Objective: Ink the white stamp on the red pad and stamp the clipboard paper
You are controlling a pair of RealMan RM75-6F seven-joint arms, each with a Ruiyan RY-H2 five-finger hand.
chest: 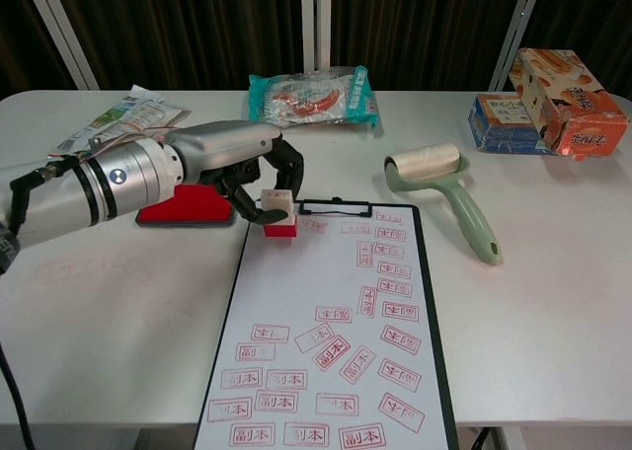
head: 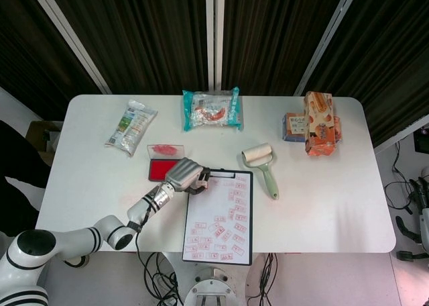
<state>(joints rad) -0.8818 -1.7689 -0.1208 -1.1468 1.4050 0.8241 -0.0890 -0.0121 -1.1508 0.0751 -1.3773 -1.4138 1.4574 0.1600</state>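
Head view: left hand [head: 186, 174] at the top-left corner of the clipboard paper [head: 219, 219], just right of the red pad [head: 163, 169].

Chest view: left hand [chest: 229, 164] pinches the white stamp [chest: 278, 212] over that corner, among existing marks; a print here could overlap them or smear if tilted.
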